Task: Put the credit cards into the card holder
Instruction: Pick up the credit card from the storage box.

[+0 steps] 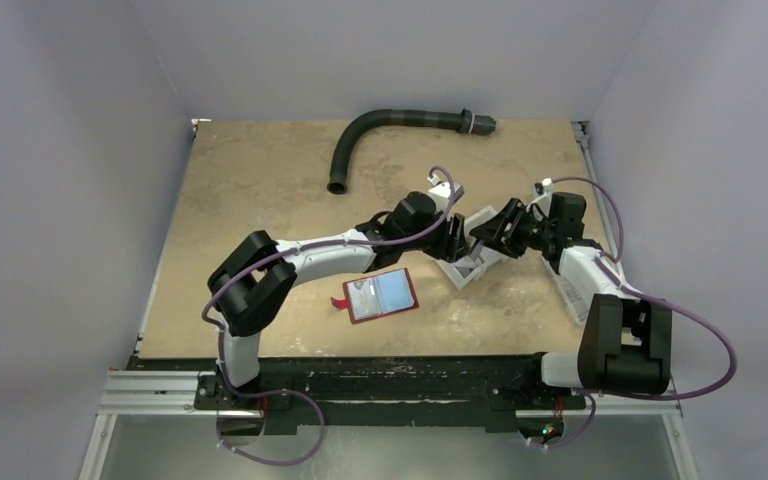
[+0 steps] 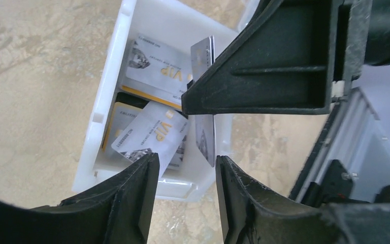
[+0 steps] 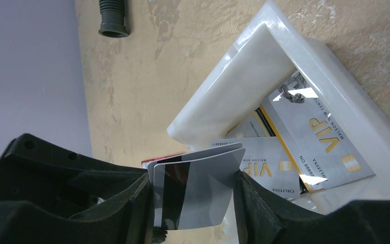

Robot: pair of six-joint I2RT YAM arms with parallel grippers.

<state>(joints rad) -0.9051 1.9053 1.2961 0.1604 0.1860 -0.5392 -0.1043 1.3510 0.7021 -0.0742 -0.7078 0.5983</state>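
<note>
From above, the wallet (image 1: pixel 381 294) lies open near the middle of the counter's (image 1: pixel 260 180) near edge, apart from both arms. Right of it, the left fingers (image 1: pixel 457 240) and right fingers (image 1: pixel 482 235) meet over a white bin (image 1: pixel 463 270). A black hose (image 1: pixel 380 125) lies along the far edge.

In the left wrist view, the bin holds loose grey cards (image 2: pixel 155 132) marked "VIP" in gold. The left fingers stand apart, gripping nothing. A card seen edge-on hangs just above their gap.

In the right wrist view, the right fingers are clamped on a small stack of cards by its side edges, magnetic stripe showing. The bin cards read "VIP" and "MAISON NEW"; the rest is too small to read.
</note>
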